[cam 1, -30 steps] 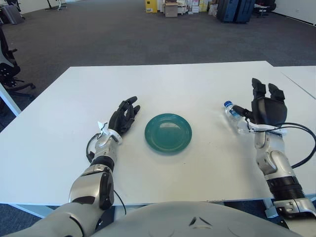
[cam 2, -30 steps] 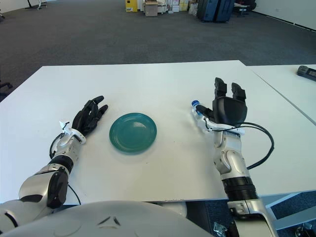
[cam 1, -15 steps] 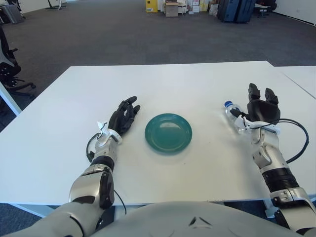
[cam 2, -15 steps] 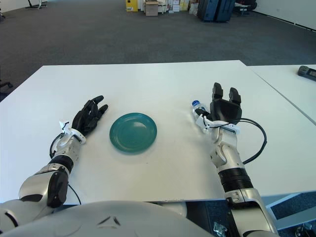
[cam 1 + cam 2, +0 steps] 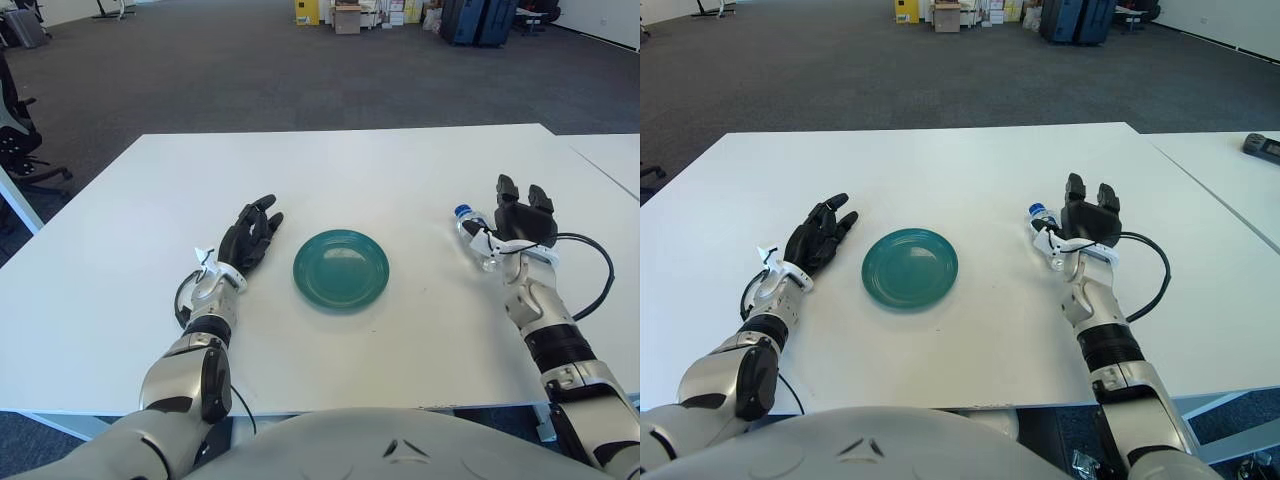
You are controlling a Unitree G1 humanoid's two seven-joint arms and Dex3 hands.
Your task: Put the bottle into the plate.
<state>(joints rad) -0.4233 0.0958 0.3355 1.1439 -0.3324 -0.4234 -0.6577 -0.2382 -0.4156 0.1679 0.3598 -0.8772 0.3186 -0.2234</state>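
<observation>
A small clear bottle [image 5: 473, 238] with a blue cap lies on its side on the white table [image 5: 340, 170], right of a round teal plate [image 5: 341, 268]. The plate holds nothing. My right hand [image 5: 518, 222] is just right of the bottle, low over the table, palm toward it with fingers spread upward; it partly hides the bottle's near end. My left hand [image 5: 247, 238] is held open over the table left of the plate.
A black cable [image 5: 590, 280] loops from my right wrist over the table. A second white table [image 5: 610, 160] adjoins on the right. Beyond the table is grey carpet with boxes and cases at the far wall.
My right hand has come down and moved left, closer to the bottle and the table top. The bottle, plate and left hand have not moved.
</observation>
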